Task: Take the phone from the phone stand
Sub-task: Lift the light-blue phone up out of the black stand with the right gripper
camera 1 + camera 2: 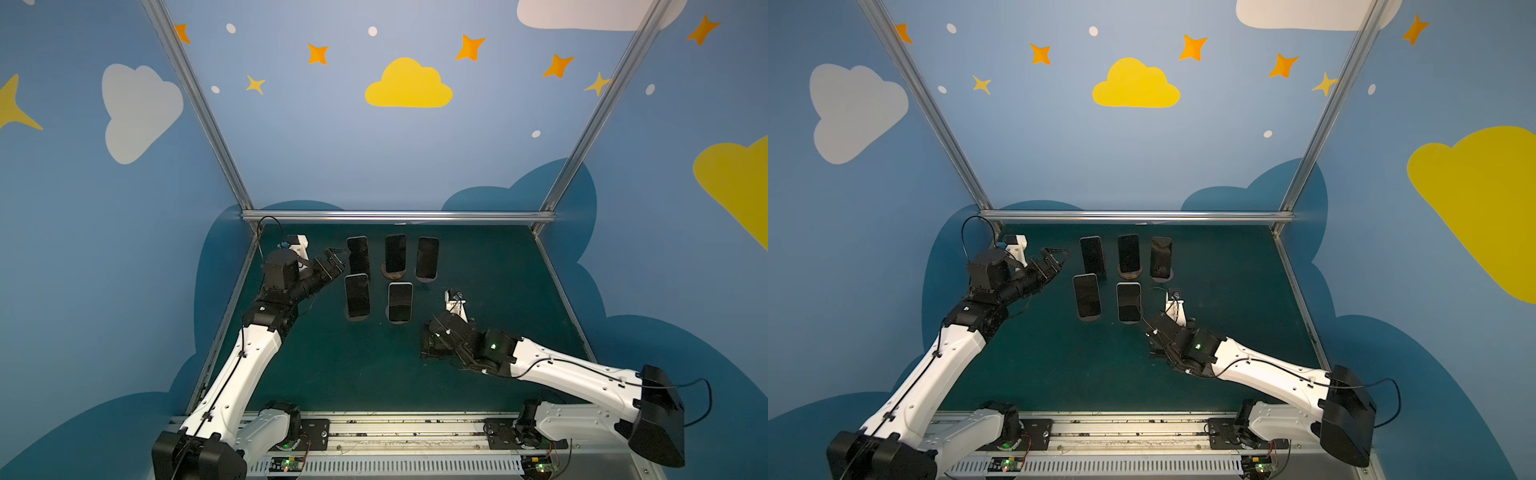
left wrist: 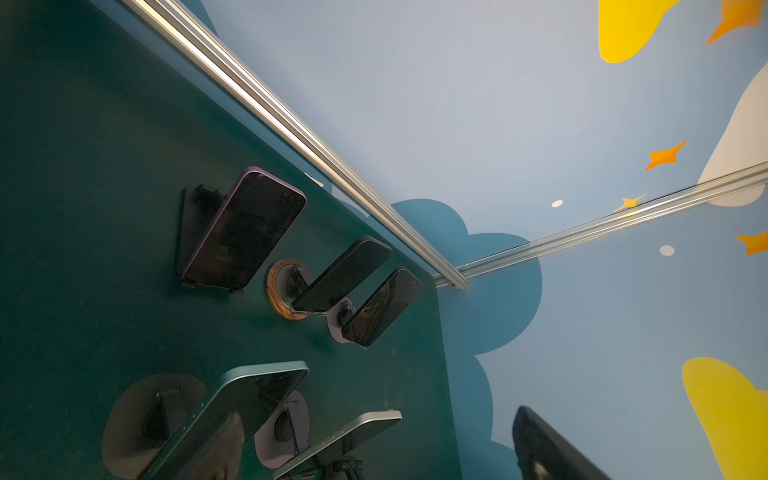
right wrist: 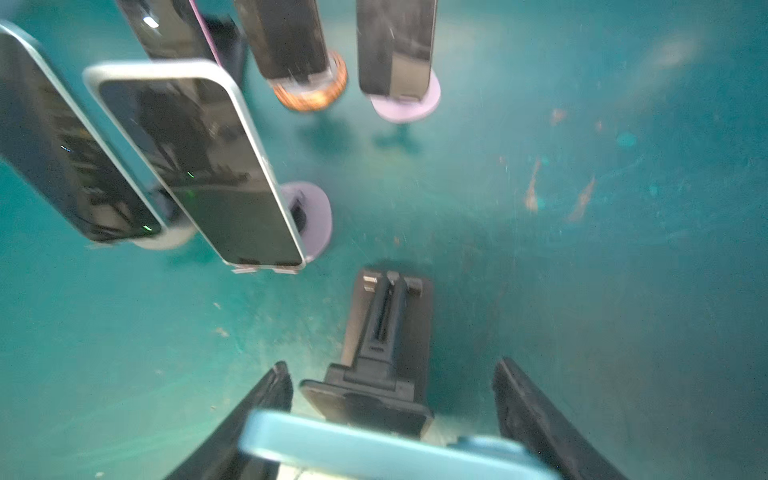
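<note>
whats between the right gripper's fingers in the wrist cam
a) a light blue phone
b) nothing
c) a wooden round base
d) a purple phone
a: in the right wrist view a light blue phone lies across the gap between the right gripper fingers, just above an empty black stand.

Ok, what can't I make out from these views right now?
Light blue phone: blurred and cut by the bottom edge in the right wrist view; hidden under the right gripper in both top views.
Left gripper: left wrist view shows both fingers, edge cuts the rest.
</note>
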### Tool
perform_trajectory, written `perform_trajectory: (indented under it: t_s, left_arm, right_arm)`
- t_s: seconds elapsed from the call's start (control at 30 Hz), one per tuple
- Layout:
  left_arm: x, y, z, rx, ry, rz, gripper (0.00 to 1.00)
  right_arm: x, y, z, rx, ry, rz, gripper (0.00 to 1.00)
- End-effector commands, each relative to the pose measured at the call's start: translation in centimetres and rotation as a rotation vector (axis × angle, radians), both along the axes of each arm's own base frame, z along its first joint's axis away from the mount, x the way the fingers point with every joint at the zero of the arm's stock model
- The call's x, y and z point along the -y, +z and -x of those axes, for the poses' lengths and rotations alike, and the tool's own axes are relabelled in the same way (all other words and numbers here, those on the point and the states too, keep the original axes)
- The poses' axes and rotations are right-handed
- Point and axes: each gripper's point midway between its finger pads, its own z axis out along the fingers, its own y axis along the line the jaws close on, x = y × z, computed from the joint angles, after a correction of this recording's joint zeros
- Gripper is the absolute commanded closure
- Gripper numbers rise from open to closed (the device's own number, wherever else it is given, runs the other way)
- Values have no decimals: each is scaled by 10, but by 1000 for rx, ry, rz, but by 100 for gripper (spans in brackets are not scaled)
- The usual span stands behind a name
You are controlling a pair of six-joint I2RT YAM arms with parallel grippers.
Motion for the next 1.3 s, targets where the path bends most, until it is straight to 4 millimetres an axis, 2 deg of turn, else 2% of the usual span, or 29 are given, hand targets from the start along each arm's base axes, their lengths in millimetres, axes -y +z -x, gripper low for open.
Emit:
perform_trajectory:
  t_s: [0.0, 0.13, 0.3, 0.57, 0.8, 1.03, 1.27]
  left_arm:
    - [5, -1, 0, 9, -24, 4, 0]
    - [8, 0, 1, 16, -33, 1, 0]
    - [10, 2, 2, 24, -42, 4, 0]
    - [13, 5, 5, 34, -53, 2, 0]
    - [15, 4, 5, 35, -60, 0, 0]
    - [21, 6, 7, 39, -83, 3, 0]
    - [24, 17, 14, 89, -97, -3, 0]
  right_arm:
    - [-1, 15, -4, 90, 32, -16, 38]
    - [4, 29, -9, 175, 54, 19, 38]
    - [20, 43, -18, 249, 9, 85, 39]
    - [33, 68, -24, 291, -17, 46, 40]
    - [30, 71, -17, 264, 23, -19, 41]
    - [44, 83, -11, 295, 39, 2, 41]
    - [53, 87, -10, 306, 41, 33, 42]
